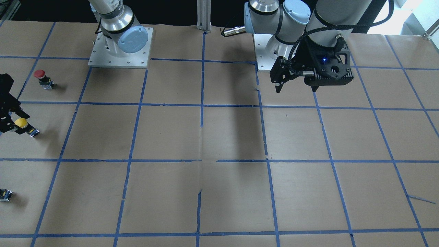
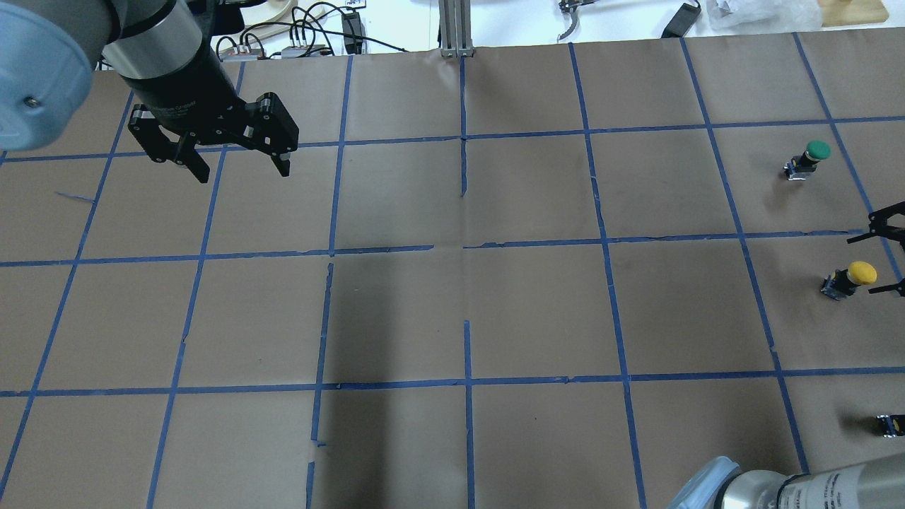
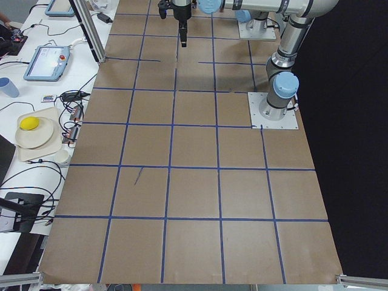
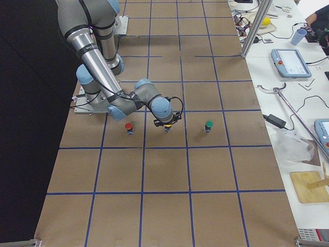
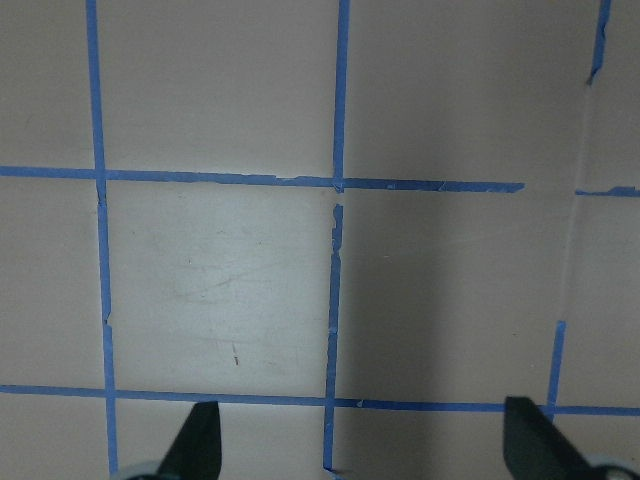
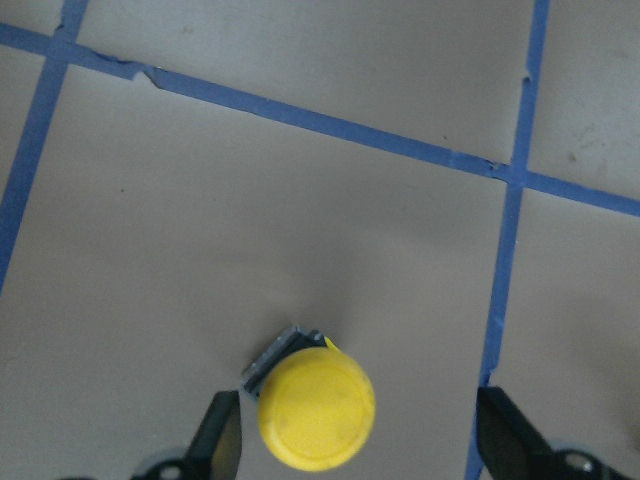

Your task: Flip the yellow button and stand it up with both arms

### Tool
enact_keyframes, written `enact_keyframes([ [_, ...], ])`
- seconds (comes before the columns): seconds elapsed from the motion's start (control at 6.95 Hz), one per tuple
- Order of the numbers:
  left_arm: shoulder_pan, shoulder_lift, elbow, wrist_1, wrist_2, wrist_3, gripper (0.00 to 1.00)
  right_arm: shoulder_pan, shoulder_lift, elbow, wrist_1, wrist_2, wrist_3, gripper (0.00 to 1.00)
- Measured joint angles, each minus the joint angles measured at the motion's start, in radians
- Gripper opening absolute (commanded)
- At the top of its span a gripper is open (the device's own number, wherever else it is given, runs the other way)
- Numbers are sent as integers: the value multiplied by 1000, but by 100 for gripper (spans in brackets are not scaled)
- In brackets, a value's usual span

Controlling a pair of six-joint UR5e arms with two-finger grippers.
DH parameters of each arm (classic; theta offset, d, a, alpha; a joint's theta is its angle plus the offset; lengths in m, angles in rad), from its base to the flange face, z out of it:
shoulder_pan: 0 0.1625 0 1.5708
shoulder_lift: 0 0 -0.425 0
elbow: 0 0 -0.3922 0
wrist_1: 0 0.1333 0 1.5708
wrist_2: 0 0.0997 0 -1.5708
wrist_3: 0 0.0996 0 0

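Note:
The yellow button (image 2: 861, 272) stands with its cap up on the brown paper near the table's right end. It also shows in the front view (image 1: 21, 122) and, from above, in the right wrist view (image 6: 316, 408). My right gripper (image 2: 884, 258) is open, low over the table, with one finger on each side of the button; I see no contact. In the right wrist view the right gripper (image 6: 362, 445) has the cap between its fingertips. My left gripper (image 2: 240, 170) is open and empty, high above the table's far left part, and far from the button.
A red-capped button (image 1: 40, 77) stands on one side of the yellow one and a green-capped button (image 2: 809, 157) on the other. The table (image 2: 466, 311) is brown paper with a blue tape grid.

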Motion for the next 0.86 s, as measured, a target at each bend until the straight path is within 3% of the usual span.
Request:
enact_keyframes([
  [0.43,3,-1,0,1,-1,1,100,79,-33,-190,53,-8,127,86],
  [0.86,3,1,0,3,0,1,100,293,-45,-422,303,-118,412,86],
])
